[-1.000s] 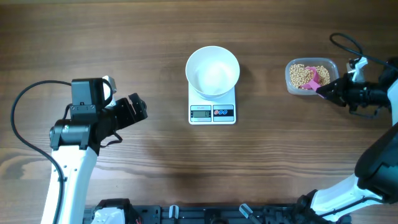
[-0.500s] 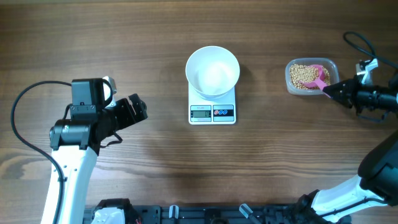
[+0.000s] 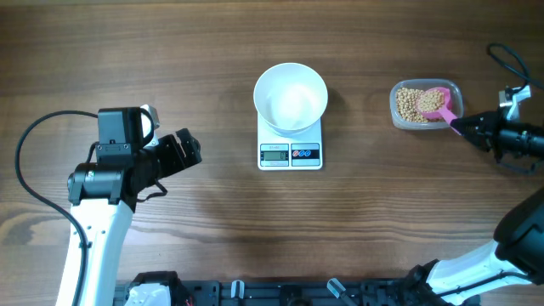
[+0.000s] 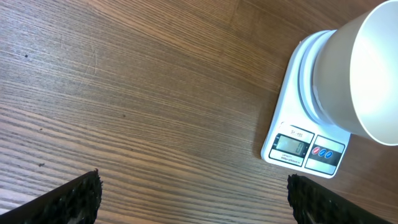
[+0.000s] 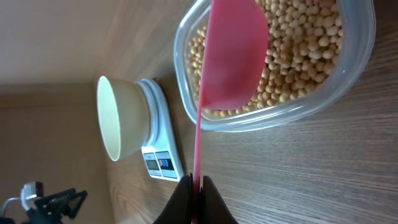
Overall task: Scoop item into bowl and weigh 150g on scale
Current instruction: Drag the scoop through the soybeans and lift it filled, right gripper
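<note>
Right arm has pulled back toward the right edge over the last second. The scoop (image 3: 436, 102) went from dug into the beans (image 3: 409, 104) to roughly level with a load in it, over the container (image 3: 394, 110). Right gripper (image 3: 464, 126) is clamped fully on the scoop's thin handle. So the first scoop looks loaded, transfer comes next. Bowl (image 3: 291, 96) sits on the scale (image 3: 291, 155) mid-counter (image 3: 382, 221), well left of the container, white and empty from above. Beans are small, round, tan and loose, likely to roll off if I tilt. Left gripper (image 3: 188, 147) is wide open, holding nothing, parked far left
</note>
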`<state>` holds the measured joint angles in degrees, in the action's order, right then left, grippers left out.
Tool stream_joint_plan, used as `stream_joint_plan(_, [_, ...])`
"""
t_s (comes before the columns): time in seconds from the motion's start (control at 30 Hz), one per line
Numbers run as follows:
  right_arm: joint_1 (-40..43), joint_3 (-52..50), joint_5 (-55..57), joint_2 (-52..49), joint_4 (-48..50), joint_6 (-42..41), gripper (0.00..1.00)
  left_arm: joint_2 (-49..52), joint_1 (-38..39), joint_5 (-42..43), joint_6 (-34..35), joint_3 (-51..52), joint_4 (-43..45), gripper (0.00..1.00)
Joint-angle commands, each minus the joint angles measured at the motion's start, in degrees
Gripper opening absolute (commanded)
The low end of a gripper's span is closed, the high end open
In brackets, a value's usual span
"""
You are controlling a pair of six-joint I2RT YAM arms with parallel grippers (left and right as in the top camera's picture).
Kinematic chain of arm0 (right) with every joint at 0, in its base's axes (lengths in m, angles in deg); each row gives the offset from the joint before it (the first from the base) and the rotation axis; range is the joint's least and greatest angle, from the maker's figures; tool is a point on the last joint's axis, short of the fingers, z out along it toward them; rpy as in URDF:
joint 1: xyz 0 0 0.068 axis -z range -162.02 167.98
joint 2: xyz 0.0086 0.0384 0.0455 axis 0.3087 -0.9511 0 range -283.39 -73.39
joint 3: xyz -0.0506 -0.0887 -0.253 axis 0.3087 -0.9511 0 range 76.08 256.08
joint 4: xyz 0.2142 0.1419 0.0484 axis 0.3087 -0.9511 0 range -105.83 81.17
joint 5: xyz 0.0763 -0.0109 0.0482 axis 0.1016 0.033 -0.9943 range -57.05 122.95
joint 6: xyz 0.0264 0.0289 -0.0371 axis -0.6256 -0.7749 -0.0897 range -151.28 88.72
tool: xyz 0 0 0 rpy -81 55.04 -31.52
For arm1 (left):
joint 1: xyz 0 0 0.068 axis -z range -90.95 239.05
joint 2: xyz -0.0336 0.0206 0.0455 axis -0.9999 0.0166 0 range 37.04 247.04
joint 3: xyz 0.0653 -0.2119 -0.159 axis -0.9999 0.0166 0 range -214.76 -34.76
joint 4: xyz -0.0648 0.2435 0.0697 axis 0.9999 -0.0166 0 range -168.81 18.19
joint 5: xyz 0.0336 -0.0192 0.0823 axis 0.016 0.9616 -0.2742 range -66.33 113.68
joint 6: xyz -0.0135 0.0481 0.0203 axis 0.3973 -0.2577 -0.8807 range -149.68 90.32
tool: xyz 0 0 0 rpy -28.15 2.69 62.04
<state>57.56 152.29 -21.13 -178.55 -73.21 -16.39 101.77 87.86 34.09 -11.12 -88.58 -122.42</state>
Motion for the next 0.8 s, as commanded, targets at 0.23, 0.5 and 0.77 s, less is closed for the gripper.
stream_joint_plan(0.23, [1.4, -0.6, -12.3, -1.3, -4.9, 9.2, 0.04, 0.2, -0.3, 0.7, 0.3, 0.2, -0.1, 1.0])
stream_joint_plan(0.5, [1.4, -0.6, -12.5, -1.2, -6.3, 9.2, 0.04, 0.2, -0.3, 0.7, 0.3, 0.2, -0.1, 1.0])
stream_joint_plan(0.77, [1.4, -0.6, -14.4, -1.2, -6.2, 9.2, 0.04, 0.2, -0.3, 0.7, 0.3, 0.2, -0.1, 1.0])
